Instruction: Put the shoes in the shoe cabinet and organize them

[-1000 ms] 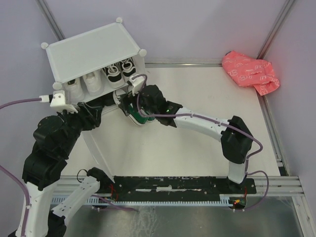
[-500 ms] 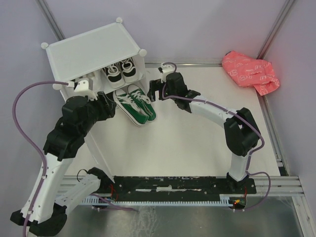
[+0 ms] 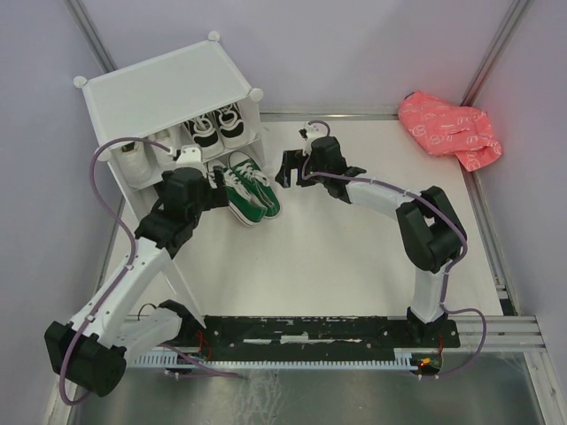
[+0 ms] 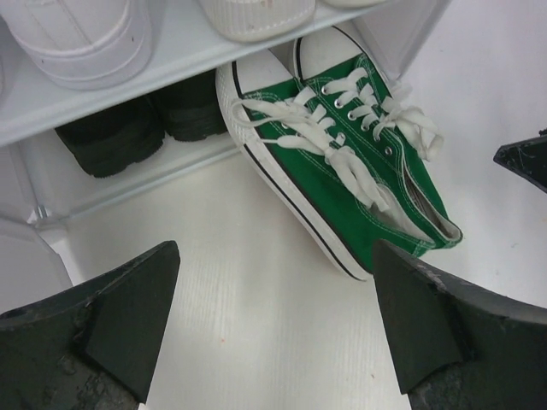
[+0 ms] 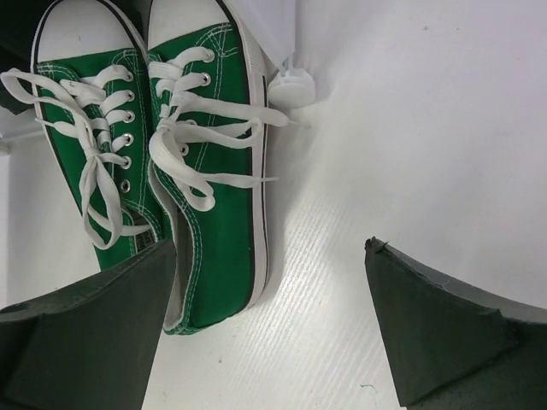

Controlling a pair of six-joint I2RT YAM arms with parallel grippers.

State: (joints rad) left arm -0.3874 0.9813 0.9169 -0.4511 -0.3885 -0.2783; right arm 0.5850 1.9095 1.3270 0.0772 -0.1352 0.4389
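The white shoe cabinet (image 3: 168, 84) stands at the back left. White sneakers (image 4: 81, 38) and black sneakers with white laces (image 3: 220, 124) sit on its upper shelf. Plain black shoes (image 4: 141, 120) rest in the lower compartment. A pair of green canvas sneakers (image 3: 250, 188) lies side by side on the table, white toe caps just inside the lower opening. My left gripper (image 4: 273, 265) is open over the bare table beside their left side, nothing between its fingers. My right gripper (image 5: 272, 252) is open by their heels on the right, also holding nothing.
A crumpled pink bag (image 3: 447, 124) lies at the back right corner. One round corner knob (image 5: 291, 88) of the cabinet stands on the table by the green pair's toes. The cabinet's door panel (image 3: 177, 266) stretches toward the near edge under my left arm.
My left arm has come down closer to the left side of the green pair, and its gripper has opened. My right gripper has drawn back to the right, off the green pair.
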